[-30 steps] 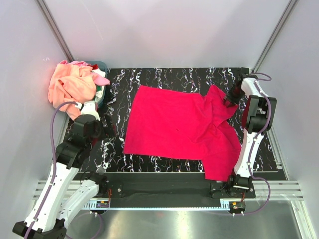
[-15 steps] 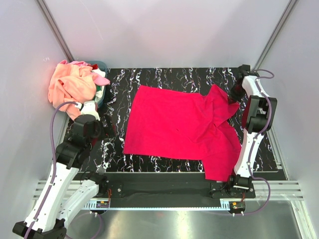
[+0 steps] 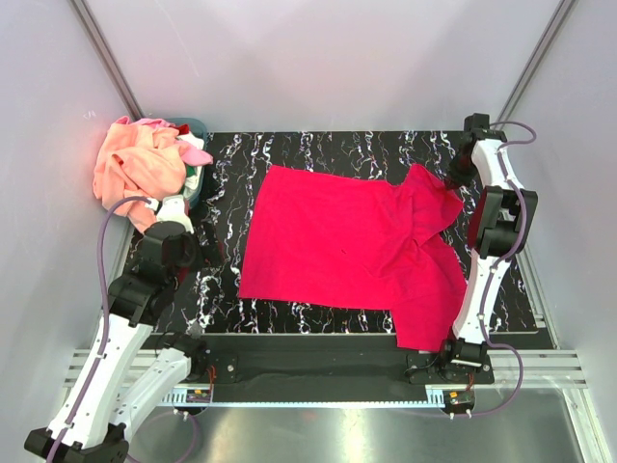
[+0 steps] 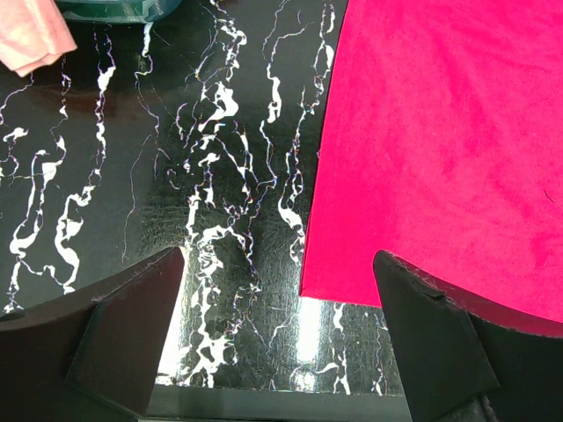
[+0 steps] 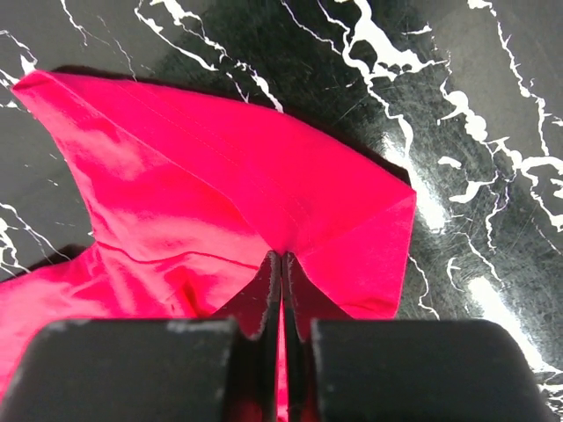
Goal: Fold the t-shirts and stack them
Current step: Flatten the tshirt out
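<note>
A crimson-red t-shirt [image 3: 342,241] lies spread on the black marbled mat [image 3: 289,154], its right side rumpled, with one part hanging over the front edge. My right gripper [image 3: 453,185] is shut on the shirt's far right sleeve [image 5: 264,202], pinching a fold of it. My left gripper [image 3: 198,253] is open and empty, well above the mat left of the shirt's near left corner [image 4: 321,281]. Peach-orange, pink and white shirts [image 3: 145,164] are heaped on the teal basket at the far left.
The teal basket [image 3: 198,130] stands at the mat's far left corner; its rim [image 4: 114,9] shows in the left wrist view with a peach cloth end [image 4: 31,35]. White walls close in on three sides. A metal rail [image 3: 318,371] runs along the front.
My right gripper has moved slightly up and toward the back right and has just shut on the sleeve. The left arm has not moved.
</note>
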